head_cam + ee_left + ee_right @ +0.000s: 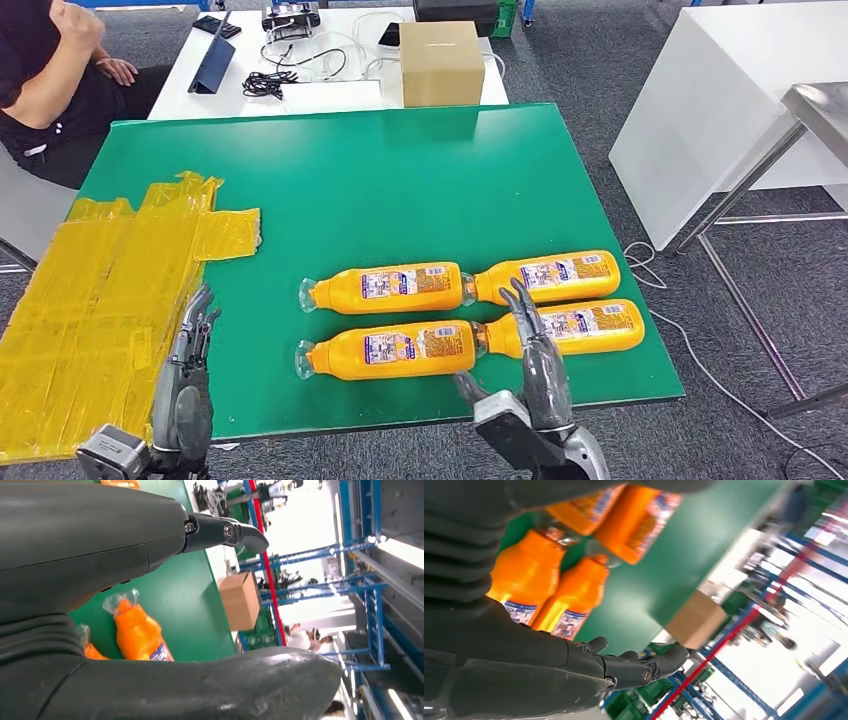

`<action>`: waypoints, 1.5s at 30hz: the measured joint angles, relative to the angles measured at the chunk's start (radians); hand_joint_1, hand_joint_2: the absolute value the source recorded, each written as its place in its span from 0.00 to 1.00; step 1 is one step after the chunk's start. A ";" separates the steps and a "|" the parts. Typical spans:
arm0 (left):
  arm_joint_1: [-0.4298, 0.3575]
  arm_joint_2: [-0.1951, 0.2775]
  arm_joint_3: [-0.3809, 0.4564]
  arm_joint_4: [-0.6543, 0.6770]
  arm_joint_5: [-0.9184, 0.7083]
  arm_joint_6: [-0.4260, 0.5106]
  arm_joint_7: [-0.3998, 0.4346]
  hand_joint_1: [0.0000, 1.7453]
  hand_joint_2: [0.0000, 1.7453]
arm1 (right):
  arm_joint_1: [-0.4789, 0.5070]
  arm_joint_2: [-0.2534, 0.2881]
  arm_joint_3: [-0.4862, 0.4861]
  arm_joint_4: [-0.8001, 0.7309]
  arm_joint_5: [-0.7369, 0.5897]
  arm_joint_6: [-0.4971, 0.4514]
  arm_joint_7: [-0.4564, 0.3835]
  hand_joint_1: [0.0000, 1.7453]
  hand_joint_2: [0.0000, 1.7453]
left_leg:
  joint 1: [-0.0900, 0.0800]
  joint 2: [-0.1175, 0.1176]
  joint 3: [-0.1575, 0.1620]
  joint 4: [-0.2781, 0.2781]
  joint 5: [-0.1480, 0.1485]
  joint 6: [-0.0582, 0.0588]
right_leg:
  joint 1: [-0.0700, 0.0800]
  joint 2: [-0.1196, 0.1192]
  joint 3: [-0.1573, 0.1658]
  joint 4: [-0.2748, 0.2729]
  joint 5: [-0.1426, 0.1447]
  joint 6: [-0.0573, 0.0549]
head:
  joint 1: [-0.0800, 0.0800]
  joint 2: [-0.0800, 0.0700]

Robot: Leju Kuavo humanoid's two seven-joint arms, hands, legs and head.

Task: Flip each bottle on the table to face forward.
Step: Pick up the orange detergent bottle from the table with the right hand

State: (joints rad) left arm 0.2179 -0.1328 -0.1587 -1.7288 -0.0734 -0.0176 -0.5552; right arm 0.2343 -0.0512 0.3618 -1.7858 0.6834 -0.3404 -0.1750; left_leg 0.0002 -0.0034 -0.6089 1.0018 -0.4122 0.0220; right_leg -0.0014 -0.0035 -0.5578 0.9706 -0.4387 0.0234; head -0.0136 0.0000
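Several orange bottles lie on their sides on the green table (400, 170), in two rows, labels up, caps toward the left. Far row: a left bottle (385, 287) and a right bottle (545, 275). Near row: a left bottle (390, 349) and a right bottle (585, 327). My right hand (535, 365) hovers open at the near edge, fingers stretched over the neck of the near right bottle, holding nothing. My left hand (185, 380) is open at the near left edge, beside the yellow tape patch. The right wrist view shows bottles (526, 577) below the hand (644, 665).
A patch of yellow tape (100, 290) covers the table's left part. A cardboard box (441, 62) stands just past the far edge, on a white desk with cables and devices. A person (50, 70) sits at the far left. A white table and metal frame (740, 190) stand right.
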 joint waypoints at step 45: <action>-0.102 0.003 -0.016 0.098 -0.012 -0.026 0.093 0.00 0.00 | -0.447 -0.015 0.278 0.554 0.208 0.390 0.271 0.00 1.00 | 0.000 0.001 0.005 0.000 0.002 0.001 | 0.000 0.001 0.003 0.000 0.001 0.000 | 0.000 0.000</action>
State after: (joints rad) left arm 0.1164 -0.1297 -0.1745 -1.6311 -0.0853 -0.0440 -0.4624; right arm -0.2123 -0.0659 0.6398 -1.2321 0.8918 0.0493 0.0956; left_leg 0.0004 -0.0025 -0.6041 1.0019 -0.4105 0.0227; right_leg -0.0014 -0.0030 -0.5545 0.9707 -0.4376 0.0236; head -0.0137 0.0000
